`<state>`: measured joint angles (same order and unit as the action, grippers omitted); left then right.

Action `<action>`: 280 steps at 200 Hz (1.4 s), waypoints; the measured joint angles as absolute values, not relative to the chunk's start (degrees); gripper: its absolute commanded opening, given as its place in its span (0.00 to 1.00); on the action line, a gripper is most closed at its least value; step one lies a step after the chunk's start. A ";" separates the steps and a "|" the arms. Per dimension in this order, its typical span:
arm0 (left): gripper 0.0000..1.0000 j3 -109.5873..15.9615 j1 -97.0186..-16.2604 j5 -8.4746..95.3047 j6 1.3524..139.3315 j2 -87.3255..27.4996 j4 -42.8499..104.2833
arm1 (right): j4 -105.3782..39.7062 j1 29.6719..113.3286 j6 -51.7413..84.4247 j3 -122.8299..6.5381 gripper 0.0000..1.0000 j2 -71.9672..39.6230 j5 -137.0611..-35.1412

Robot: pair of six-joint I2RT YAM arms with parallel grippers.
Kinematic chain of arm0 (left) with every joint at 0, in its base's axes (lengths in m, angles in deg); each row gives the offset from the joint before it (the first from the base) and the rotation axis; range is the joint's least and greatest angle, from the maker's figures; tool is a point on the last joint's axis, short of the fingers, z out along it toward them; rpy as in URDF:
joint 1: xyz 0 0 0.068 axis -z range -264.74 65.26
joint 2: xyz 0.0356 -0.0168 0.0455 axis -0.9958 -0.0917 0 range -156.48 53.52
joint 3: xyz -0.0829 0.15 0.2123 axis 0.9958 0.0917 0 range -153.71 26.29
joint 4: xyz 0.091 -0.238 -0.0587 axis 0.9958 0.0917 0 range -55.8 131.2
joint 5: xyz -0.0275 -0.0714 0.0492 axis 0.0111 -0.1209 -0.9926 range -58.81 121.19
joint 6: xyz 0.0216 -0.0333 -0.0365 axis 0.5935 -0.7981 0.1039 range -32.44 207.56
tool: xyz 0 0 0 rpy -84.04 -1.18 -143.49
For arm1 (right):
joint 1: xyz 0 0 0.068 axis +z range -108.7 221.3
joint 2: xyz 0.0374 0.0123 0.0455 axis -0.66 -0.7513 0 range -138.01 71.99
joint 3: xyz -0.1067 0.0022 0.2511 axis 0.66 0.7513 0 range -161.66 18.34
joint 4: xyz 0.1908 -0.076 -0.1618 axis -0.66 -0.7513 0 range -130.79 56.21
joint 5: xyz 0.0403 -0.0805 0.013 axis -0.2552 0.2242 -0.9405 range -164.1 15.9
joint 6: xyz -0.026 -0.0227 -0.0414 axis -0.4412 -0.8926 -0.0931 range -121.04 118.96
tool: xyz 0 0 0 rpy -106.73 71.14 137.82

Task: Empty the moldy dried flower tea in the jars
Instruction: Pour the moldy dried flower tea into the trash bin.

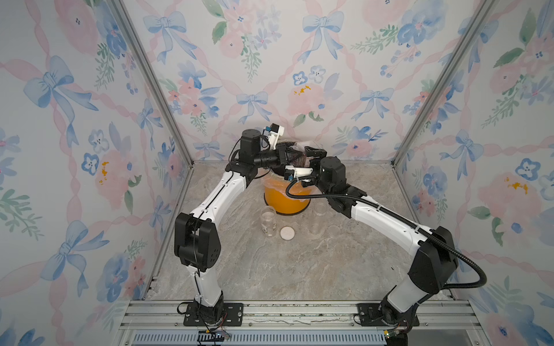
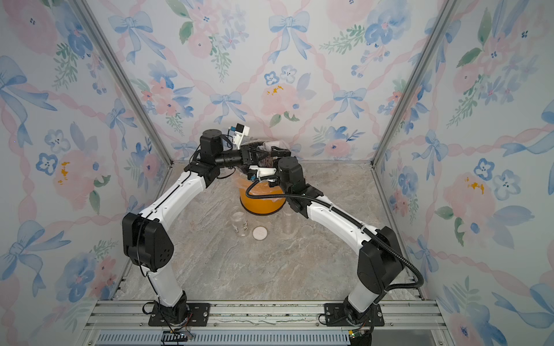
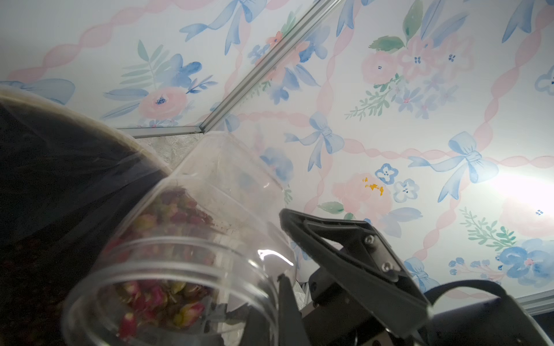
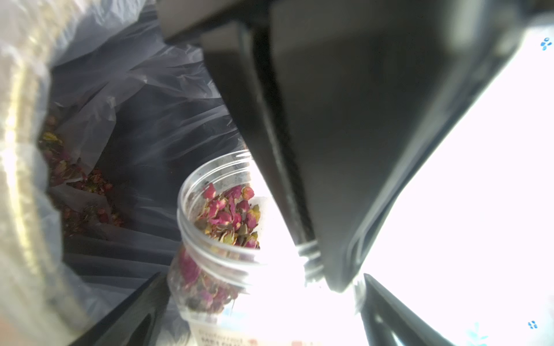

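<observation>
- Closest to the left wrist lens was the open mouth of the labelled jar, which hung tipped in the air.
- Left pincer was pinched together on that jar's threaded rim.
- Right pincer stood wide apart. One finger was just beside the jar, and I could not tell whether it touched.
- Moldy dried flower tea, pink and olive buds, sat inside the jar between the two pincers.
- More buds lay in the plastic liner of the orange bin, directly beneath both pincers.
- Lower down, toward the arm bases from the pincers, a round jar stood on the marble tabletop beside a white lid. A tall jar stood near a translucent lid.
</observation>
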<state>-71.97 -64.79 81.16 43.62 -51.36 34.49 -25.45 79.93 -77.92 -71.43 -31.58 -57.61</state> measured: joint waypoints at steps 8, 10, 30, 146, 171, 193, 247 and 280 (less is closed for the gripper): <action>0.00 -72.10 -64.79 81.18 43.62 -51.50 34.49 | -26.13 79.84 -77.68 -71.43 0.97 -31.27 -57.85; 0.00 -72.12 -64.79 81.18 43.62 -51.54 34.47 | -26.34 79.78 -77.62 -71.43 0.97 -31.16 -57.92; 0.00 -72.51 -64.79 81.21 43.64 -52.02 34.30 | -28.66 79.43 -76.07 -71.41 0.97 -29.96 -58.77; 0.00 -72.51 -65.08 81.69 44.43 -52.11 34.14 | -42.23 67.87 -27.04 -72.74 0.99 -14.29 -77.72; 0.00 -72.49 -65.14 81.84 44.82 -52.11 34.17 | -43.33 59.45 2.20 -77.05 0.97 -15.97 -81.87; 0.00 -72.49 -65.19 81.82 44.93 -52.11 34.23 | -41.21 56.24 24.37 -77.31 0.97 -18.24 -85.92; 0.00 -73.30 -64.84 81.77 44.93 -52.76 34.28 | -32.09 56.02 56.98 -69.90 0.97 -24.50 -92.06; 0.00 -76.53 -63.42 81.56 44.91 -55.06 34.49 | -28.51 56.02 64.65 -67.50 0.97 -25.15 -92.82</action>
<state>-76.53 -63.42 81.56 44.91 -55.06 34.49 -28.51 56.02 64.65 -67.50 -25.15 -92.82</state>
